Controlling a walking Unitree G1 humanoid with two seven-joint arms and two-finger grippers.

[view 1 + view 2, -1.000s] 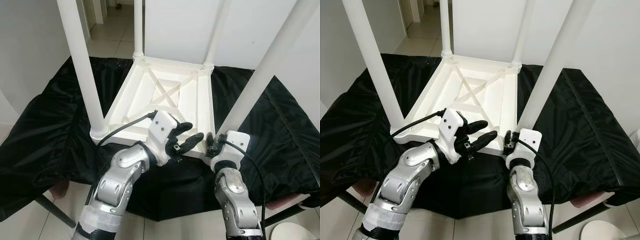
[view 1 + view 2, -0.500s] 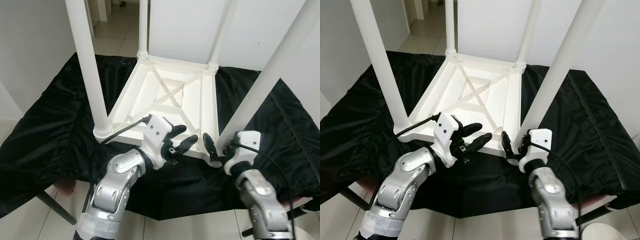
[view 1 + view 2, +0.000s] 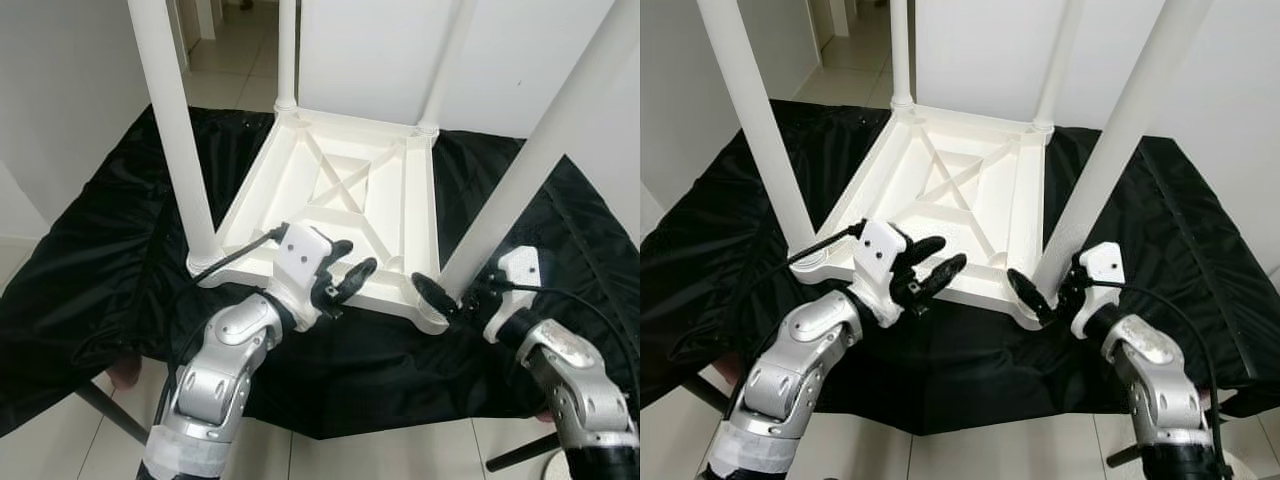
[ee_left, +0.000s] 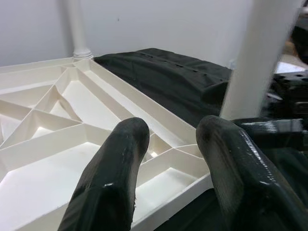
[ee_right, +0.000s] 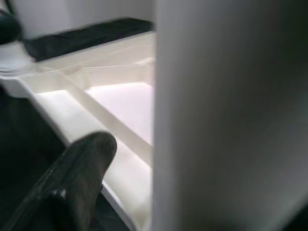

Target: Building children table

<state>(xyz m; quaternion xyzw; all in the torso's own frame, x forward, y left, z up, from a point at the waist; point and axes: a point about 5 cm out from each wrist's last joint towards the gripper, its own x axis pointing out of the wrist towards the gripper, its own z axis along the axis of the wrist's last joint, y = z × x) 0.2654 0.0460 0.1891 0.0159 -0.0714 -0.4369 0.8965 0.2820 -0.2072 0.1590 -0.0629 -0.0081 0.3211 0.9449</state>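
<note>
A white children's table (image 3: 345,190) lies upside down on a black cloth, its four legs pointing up. My left gripper (image 3: 352,258) is open just above the table's near rim, with nothing between its fingers (image 4: 115,173). My right gripper (image 3: 445,295) is open at the foot of the near right leg (image 3: 530,160). One black finger (image 5: 77,178) shows beside that leg (image 5: 226,115), and the other finger is hidden behind it. I cannot tell whether the fingers touch the leg. The near left leg (image 3: 175,130) stands to the left of my left arm.
The black cloth (image 3: 100,250) covers a low support with a dark metal leg (image 3: 105,420) at the front left. Pale floor tiles lie below its near edge. White walls close in on both sides, and a doorway opens at the back left.
My right gripper has turned, its wrist swinging out to the right, with its fingers still at the foot of the near right leg. The left gripper has shifted slightly left along the rim.
</note>
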